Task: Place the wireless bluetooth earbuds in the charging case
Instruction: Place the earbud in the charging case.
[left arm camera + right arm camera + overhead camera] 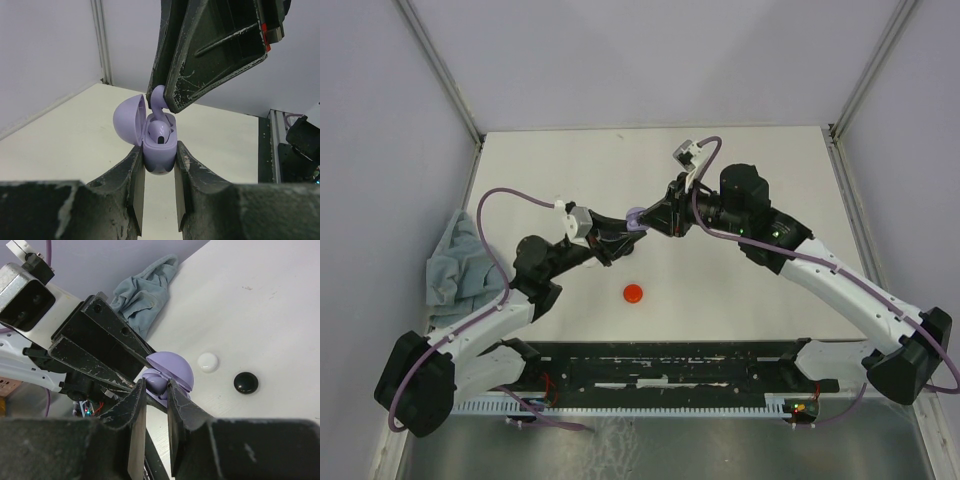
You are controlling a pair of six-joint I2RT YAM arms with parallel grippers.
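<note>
Left gripper clamps an open lavender charging case, one earbud seated inside. Right gripper pinches a second earbud at the case's mouth. The white table holds a red case (overhead view only), a white case, a black case and a cloth.
</note>
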